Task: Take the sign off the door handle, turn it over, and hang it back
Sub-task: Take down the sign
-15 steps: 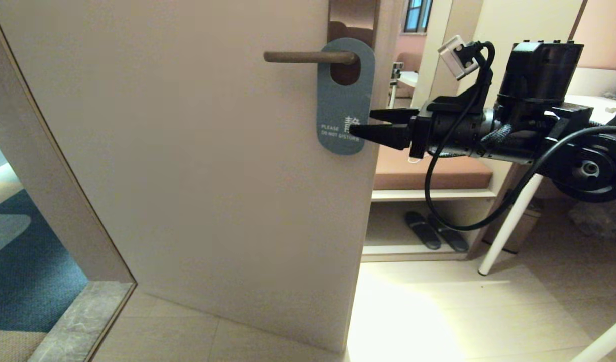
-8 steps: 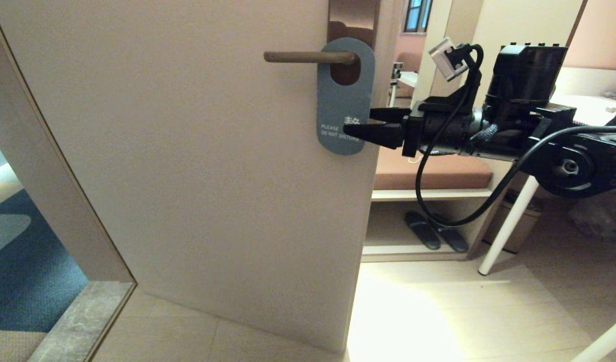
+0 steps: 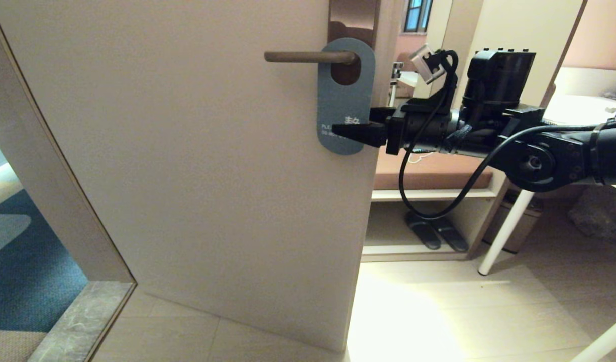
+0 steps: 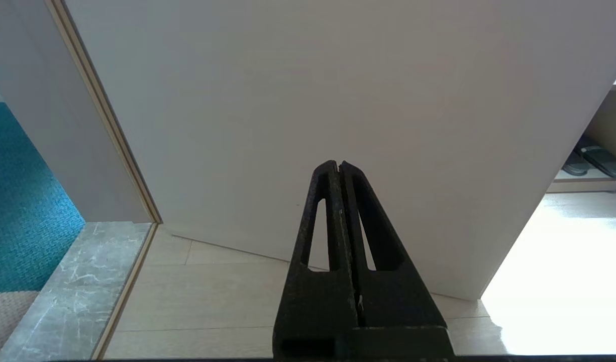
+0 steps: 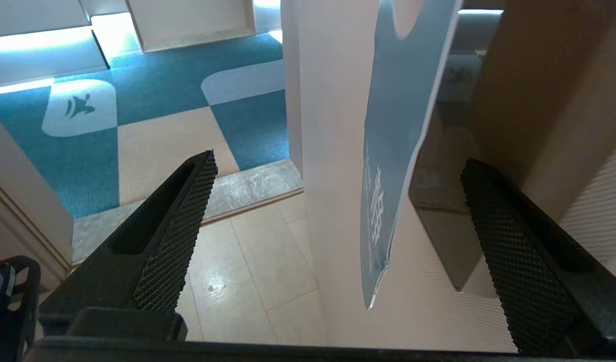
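Note:
The slate-blue sign (image 3: 344, 100) hangs by its oval hole on the brown door handle (image 3: 308, 57), blue face outward, close to the door's free edge. My right gripper (image 3: 353, 122) reaches in level from the right, open wide. One finger crosses in front of the sign's lower lettering and the other reaches in behind the sign. In the right wrist view the sign (image 5: 398, 125) hangs edge-on between the two ribbed pads (image 5: 177, 236), touching neither. My left gripper (image 4: 339, 165) is shut and empty, low down facing the door; it is out of the head view.
The pale door (image 3: 187, 151) stands ajar, with its frame (image 3: 46, 151) and a marble threshold (image 3: 77, 322) at the left. Past the door edge are a cushioned bench (image 3: 428, 173), dark slippers (image 3: 431, 231) under it and a white table leg (image 3: 509, 226).
My right arm has slid left toward the door; its front finger now covers more of the sign's lettering. The sign, the handle and the left gripper have not moved.

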You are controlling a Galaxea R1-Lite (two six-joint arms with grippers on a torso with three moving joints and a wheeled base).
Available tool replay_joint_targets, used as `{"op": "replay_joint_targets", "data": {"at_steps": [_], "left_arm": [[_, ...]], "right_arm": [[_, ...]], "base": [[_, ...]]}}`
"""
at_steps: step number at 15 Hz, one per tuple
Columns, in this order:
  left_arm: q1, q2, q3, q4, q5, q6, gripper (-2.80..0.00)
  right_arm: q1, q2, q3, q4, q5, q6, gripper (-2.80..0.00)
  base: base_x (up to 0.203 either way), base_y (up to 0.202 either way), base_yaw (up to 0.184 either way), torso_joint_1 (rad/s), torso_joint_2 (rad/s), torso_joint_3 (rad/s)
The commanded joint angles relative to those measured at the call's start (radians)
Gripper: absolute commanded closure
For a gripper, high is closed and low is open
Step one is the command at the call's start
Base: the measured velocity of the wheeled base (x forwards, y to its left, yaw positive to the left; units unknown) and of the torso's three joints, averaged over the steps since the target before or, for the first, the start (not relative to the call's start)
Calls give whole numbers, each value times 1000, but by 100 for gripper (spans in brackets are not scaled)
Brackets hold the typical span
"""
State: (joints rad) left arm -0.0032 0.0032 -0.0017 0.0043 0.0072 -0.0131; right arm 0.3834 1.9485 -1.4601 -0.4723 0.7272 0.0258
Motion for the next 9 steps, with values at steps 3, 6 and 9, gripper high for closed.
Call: {"op": "replay_joint_targets", "data": {"at_steps": [3, 6, 9], "left_arm": [[0, 0, 0, 0, 0, -1, 0], [0, 0, 0, 0, 0, -1, 0], [0, 0, 0, 0, 0, -1, 0]], "right_arm": [[8, 47, -46, -3, 10, 0, -280], [22, 67, -65, -3, 12, 0, -280], [33, 67, -62, -5, 12, 0, -280]], "base": [[0, 0, 0, 0, 0, 0], [0, 0, 0, 0, 0, 0], [0, 0, 0, 0, 0, 0]]}}
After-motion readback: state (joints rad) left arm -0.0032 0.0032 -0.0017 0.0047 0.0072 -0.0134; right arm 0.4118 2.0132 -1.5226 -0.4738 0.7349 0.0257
